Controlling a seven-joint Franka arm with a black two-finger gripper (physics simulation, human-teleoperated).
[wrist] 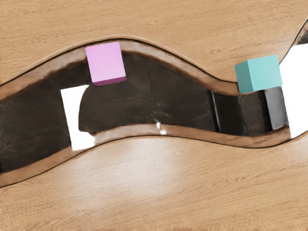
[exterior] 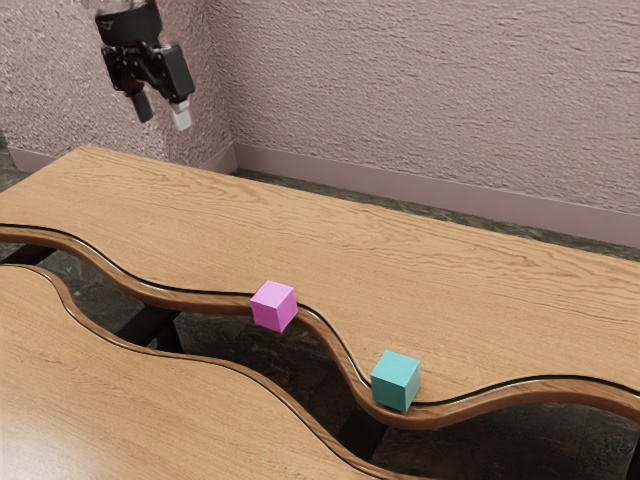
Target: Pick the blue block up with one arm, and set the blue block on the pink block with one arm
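The gripper (exterior: 162, 108) hangs high above the far left corner of the wooden table (exterior: 420, 240). Its two fingers are spread apart with nothing between them, so the step in hand is, as I judge it, the reach to the blue block (exterior: 396, 380). That block, a teal-blue cube, sits upright at the near edge of the far board, right on the lip where the wavy edge curves along the dark gap (wrist: 144, 106) between the two boards. The pink block (exterior: 274, 305) rests on the same lip, toward the exterior view's left of the blue one and clearly apart from it. To do the reach well, the hand should first travel across toward the exterior view's right while high. It should settle over the middle of the cube's top face and only then come straight down. The cube looks turned a little against the line of the edge, so the wrist should probably rotate until the fingers face two opposite flat sides rather than corners. The claw should stay wide until both fingers straddle the cube, then close evenly around mid-height. A one-sided touch is the main risk, since a small push could slide the block off the lip into the gap. Passing low over the pink block is best avoided for the same reason.
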